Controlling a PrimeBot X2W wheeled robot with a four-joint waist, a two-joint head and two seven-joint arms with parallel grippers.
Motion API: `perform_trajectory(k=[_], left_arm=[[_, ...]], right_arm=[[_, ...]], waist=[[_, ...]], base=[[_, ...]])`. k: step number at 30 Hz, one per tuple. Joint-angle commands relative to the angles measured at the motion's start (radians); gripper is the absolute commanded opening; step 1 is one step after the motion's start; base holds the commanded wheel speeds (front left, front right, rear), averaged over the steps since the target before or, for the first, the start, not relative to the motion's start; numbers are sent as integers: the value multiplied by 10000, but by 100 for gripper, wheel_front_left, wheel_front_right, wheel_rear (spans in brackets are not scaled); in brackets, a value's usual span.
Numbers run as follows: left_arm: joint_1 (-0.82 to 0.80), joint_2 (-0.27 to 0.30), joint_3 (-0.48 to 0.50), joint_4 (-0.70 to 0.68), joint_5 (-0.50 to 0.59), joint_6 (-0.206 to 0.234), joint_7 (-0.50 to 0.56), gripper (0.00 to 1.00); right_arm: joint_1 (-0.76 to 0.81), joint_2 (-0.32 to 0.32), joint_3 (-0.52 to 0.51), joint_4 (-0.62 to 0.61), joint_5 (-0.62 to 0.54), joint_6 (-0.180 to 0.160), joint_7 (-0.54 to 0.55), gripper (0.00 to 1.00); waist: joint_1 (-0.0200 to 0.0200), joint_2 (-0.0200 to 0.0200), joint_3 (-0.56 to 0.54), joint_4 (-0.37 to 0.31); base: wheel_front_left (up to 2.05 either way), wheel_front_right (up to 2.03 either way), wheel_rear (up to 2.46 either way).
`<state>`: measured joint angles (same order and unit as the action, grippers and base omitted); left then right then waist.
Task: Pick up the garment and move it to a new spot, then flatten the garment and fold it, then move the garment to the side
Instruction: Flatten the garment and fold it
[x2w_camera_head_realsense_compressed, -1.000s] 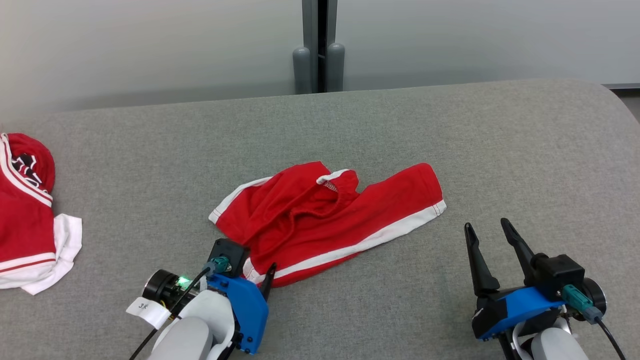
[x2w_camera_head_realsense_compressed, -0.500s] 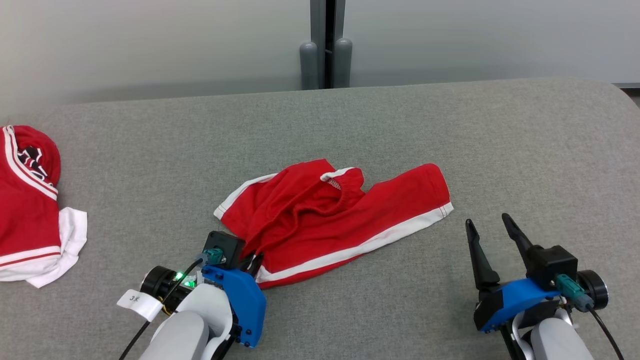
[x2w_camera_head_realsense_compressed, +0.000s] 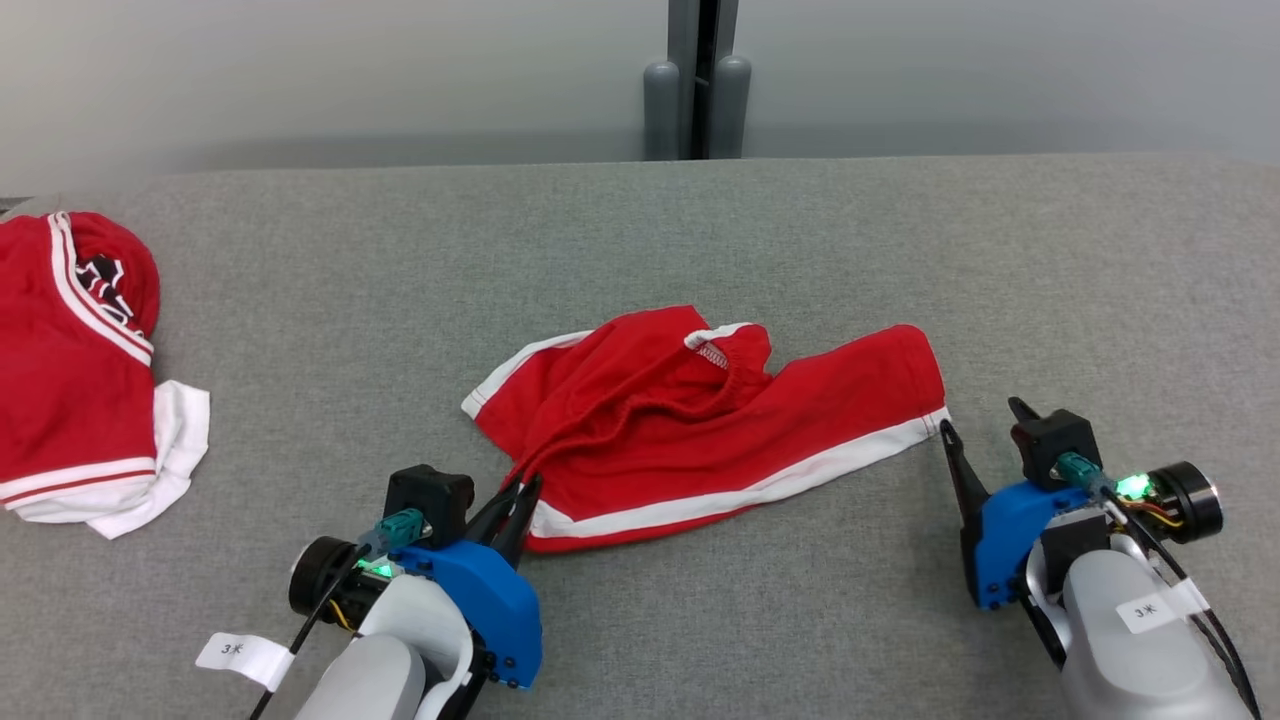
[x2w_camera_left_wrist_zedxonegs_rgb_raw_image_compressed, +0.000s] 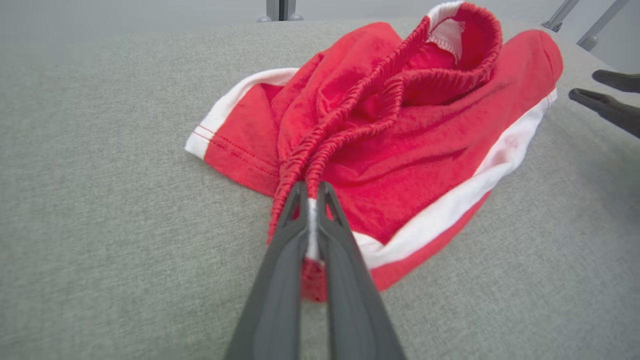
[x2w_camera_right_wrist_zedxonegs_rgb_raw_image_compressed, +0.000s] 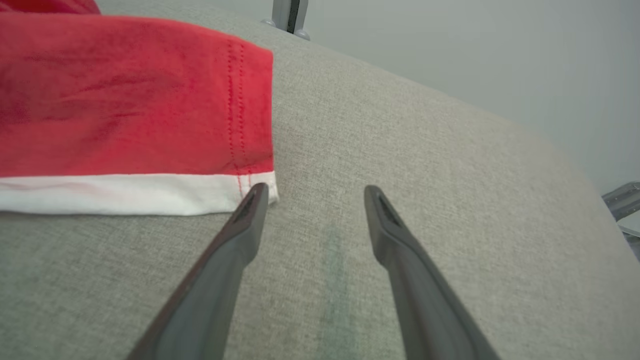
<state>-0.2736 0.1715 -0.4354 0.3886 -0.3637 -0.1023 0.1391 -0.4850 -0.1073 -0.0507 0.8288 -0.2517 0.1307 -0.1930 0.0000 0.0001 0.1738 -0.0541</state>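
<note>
**A:** Where are the shorts (x2w_camera_head_realsense_compressed: 720, 420)?

**B:** Crumpled on the bench (x2w_camera_head_realsense_compressed: 300, 330), between the two pairs of jaws. Left jaws: closed on the near end of the gathered waistband (x2w_camera_left_wrist_zedxonegs_rgb_raw_image_compressed: 395, 92), with red cloth pinched between the fingers. Right jaws: wide apart, empty and low over the bench. One fingertip (x2w_camera_right_wrist_zedxonegs_rgb_raw_image_compressed: 252, 205) lies at the corner of the white stripe (x2w_camera_right_wrist_zedxonegs_rgb_raw_image_compressed: 125, 192) on the leg nearest them. Whether it touches or stops just short cannot be told.

**A:** What is done, then?

**B:** By judgement, only the first grasp. The shorts rest on the bench, not lifted or moved, and neither flattened nor folded.

**A:** And what is left?

**B:** Nearly everything: probably a second grip at the right jaws, then the lift and carry to a new spot, the spreading, the folding and the shift aside.

**A:** The other red cloth?

**B:** A second garment (x2w_camera_head_realsense_compressed: 70, 370) lies well to the left of the left jaws, apart from both pairs.
</note>
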Motion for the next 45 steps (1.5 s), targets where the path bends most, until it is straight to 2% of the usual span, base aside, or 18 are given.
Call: perform_trajectory(k=[1,8,9,10,11,12,16,18,25,30,37,41,45], left_arm=[[115,-22,-16,-114,-61,16,-106,0],[215,-106,-106,-265,-131,64,-278,0],[216,-115,-120,-278,-139,53,-283,0],[219,-121,-129,-285,-151,58,-301,0],[219,-128,-135,-289,-164,66,-315,0],[219,-128,-135,-289,-164,66,-315,0],[214,-151,-126,-324,-225,99,-425,0],[204,-168,-105,-370,-237,106,-509,0],[239,-346,227,-762,-853,2,-1031,0],[266,-361,467,-1513,-1492,-98,-1123,0],[438,-80,949,-3352,-2425,-120,-664,0],[433,230,1371,-4676,-2907,48,-132,0],[271,471,1906,-6153,-3612,301,588,0]], right_arm=[[-431,-60,238,510,122,1,11,100],[-1414,-235,1233,2246,716,1,48,100],[-1529,-242,1372,2472,856,1,51,95],[-1621,-253,1510,2670,978,1,55,86],[-1708,-261,1645,2865,1121,1,76,54],[-1708,-261,1645,2865,1121,1,76,54],[-1995,-275,2020,3505,1803,-2,183,21],[-2074,-274,2178,3645,2173,-2,65,0],[-2192,-146,2687,3056,3859,-1,-492,0],[-1816,-234,3340,1657,5491,1,-479,0],[-1209,-1608,4284,-1689,7152,1,429,0],[-694,-2379,3926,-3945,7663,1,1164,0],[-82,-2753,3042,-6192,7652,1,1988,0]], waist=[[0,-1,77,127],[0,-1,206,382],[0,-1,215,405],[0,-1,224,428],[0,-1,233,449],[0,-1,233,449],[0,-1,254,489],[0,-1,250,480],[0,-1,52,233],[0,-1,-301,-107],[0,-1,-1005,-638],[0,-1,-1381,-843],[0,-1,-1584,-958]], base=[[0,0,0],[0,0,0],[0,0,0],[0,0,0],[0,0,0],[0,0,0],[0,0,0],[0,0,0],[0,0,0],[0,0,0],[0,0,0],[0,0,0],[0,0,0]])
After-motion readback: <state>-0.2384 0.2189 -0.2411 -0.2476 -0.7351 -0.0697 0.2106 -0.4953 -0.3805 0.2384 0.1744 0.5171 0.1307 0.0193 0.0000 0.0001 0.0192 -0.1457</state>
